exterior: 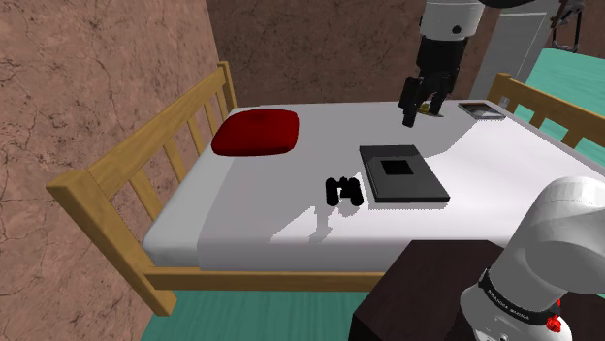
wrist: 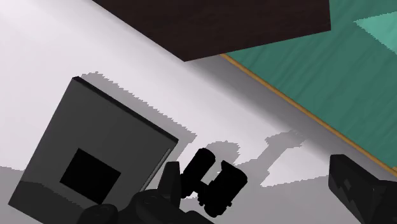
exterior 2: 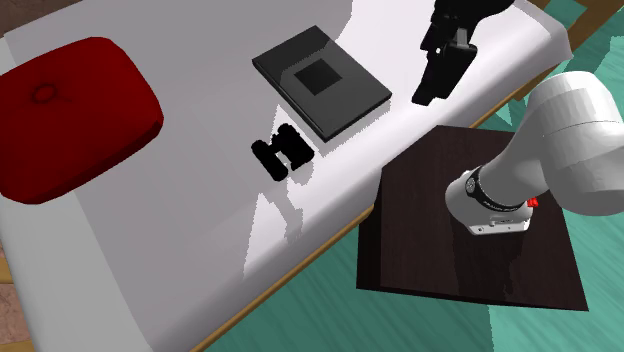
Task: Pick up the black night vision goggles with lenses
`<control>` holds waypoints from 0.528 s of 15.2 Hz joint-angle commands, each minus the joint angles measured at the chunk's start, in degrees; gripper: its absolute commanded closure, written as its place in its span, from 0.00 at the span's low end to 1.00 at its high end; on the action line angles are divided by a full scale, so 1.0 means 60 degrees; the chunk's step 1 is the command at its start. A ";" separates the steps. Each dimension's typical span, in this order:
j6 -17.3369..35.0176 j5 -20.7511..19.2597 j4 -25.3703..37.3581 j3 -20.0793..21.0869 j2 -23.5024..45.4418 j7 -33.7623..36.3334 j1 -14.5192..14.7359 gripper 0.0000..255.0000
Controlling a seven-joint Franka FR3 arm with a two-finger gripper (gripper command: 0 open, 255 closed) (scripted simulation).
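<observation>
One dark stand (exterior: pixel 407 300) sits closest in the shoulder view, down at 5 o'clock, with my white arm (exterior: pixel 553 252) curving up off it. Teal floor (exterior: pixel 271 315) runs along the near side of the bed (exterior: pixel 136 184), which has a wooden frame and a white mattress.

Next out are the black goggles (exterior: pixel 345 191). They're lying flat on the mattress near the middle, well clear of the edges. A dark grey flat box (exterior: pixel 402 174) with a black square on top lies just beside them at 3 o'clock, with a small gap between. I can't tell if they actually touch. From the goggles, the red pillow (exterior: pixel 257 132) is off at 10 o'clock, well apart, up by the slatted end of the bed.

Higher up, my gripper (exterior: pixel 417 118) hangs in the air over the near part of the mattress, roughly 1 o'clock from the goggles and nowhere near touching them. In the wrist view the fingers (wrist: pixel 172 181) stand wide apart with nothing clasped. The goggles show close to one finger there, but on the bed below.

Past the gripper at 3 o'clock there's a small dark-framed flat thing (exterior: pixel 480 109) on the mattress. A brown wall (exterior: pixel 97 77) is behind everything.
</observation>
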 commanded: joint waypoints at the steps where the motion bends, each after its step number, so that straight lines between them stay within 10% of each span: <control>1: 0.0000 0.0000 0.0000 0.0000 0.0000 0.0000 0.0000 0.00; 8: 0.2146 0.0209 -0.0662 0.0164 0.1690 0.1149 -0.0412 0.00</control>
